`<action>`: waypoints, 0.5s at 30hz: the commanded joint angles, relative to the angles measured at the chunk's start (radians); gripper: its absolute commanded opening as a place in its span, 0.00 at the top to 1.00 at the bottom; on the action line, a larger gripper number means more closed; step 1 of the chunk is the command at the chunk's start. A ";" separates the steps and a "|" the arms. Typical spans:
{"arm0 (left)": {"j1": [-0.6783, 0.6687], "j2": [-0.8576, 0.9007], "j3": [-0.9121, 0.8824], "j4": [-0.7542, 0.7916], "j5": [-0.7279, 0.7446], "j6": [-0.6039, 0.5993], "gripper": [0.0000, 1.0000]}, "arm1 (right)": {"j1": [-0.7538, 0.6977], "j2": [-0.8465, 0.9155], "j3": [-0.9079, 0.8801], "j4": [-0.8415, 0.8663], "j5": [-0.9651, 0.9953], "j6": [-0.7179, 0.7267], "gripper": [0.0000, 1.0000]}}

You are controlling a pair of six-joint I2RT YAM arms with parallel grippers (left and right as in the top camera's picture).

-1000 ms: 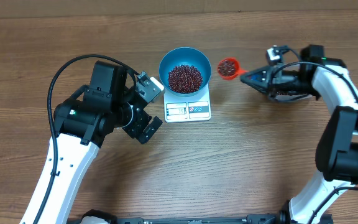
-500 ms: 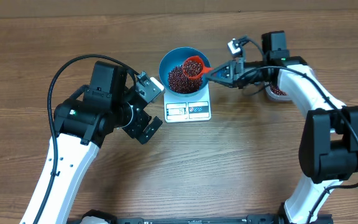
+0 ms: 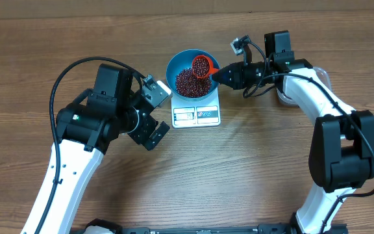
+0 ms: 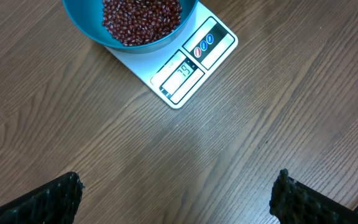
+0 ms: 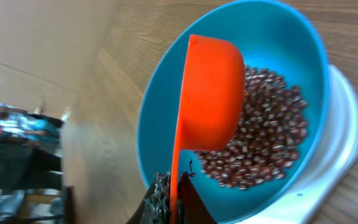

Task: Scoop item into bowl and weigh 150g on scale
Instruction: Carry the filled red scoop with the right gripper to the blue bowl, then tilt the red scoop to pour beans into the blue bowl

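Observation:
The blue bowl [image 3: 193, 73] stands on the white scale [image 3: 197, 115] and holds a pile of dark red-brown beans [image 3: 188, 82]. My right gripper [image 3: 218, 74] is shut on the handle of an orange scoop [image 3: 202, 65], which is held mouth up over the bowl's right part. In the right wrist view the scoop [image 5: 211, 99] shows its underside above the beans [image 5: 260, 137] in the bowl [image 5: 166, 130]. My left gripper [image 3: 156, 112] hangs open over bare wood left of the scale, its fingers [image 4: 55, 198] wide apart; the scale [image 4: 194, 65] and bowl [image 4: 92, 25] lie ahead of it.
A clear tub [image 3: 289, 91] with more beans sits at the right, mostly hidden under my right arm. The scale's display [image 4: 182, 70] faces the table's front edge.
My right gripper carried the filled scoop left from beside the bowl to over it. The left arm has not moved.

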 commanded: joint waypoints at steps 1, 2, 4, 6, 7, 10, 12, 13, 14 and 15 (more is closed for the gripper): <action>0.004 0.005 -0.002 0.000 0.007 0.012 0.00 | 0.002 -0.074 0.004 -0.003 0.091 -0.064 0.96; 0.004 0.005 -0.002 0.000 0.007 0.012 0.00 | 0.002 -0.085 0.004 -0.010 0.101 -0.084 0.96; 0.004 0.005 -0.002 0.000 0.007 0.012 0.00 | 0.002 -0.108 0.004 -0.019 0.123 -0.105 0.96; 0.004 0.005 -0.002 0.000 0.007 0.012 0.00 | 0.003 -0.123 0.004 -0.020 0.177 -0.105 0.96; 0.004 0.005 -0.002 0.000 0.007 0.012 0.00 | 0.005 -0.127 0.004 -0.022 0.209 -0.106 0.96; 0.004 0.005 -0.002 0.000 0.007 0.012 0.00 | 0.011 -0.129 0.004 -0.035 0.221 -0.134 0.96; 0.004 0.005 -0.002 0.000 0.007 0.012 0.00 | 0.027 -0.130 0.004 -0.056 0.229 -0.181 0.96; 0.004 0.005 -0.002 0.000 0.007 0.012 0.00 | 0.043 -0.130 0.004 -0.060 0.272 -0.181 0.96; 0.004 0.005 -0.002 0.000 0.007 0.012 0.00 | 0.066 -0.130 0.004 -0.064 0.336 -0.189 0.96; 0.004 0.005 -0.002 0.000 0.007 0.012 0.00 | 0.079 -0.130 0.004 -0.066 0.356 -0.206 0.96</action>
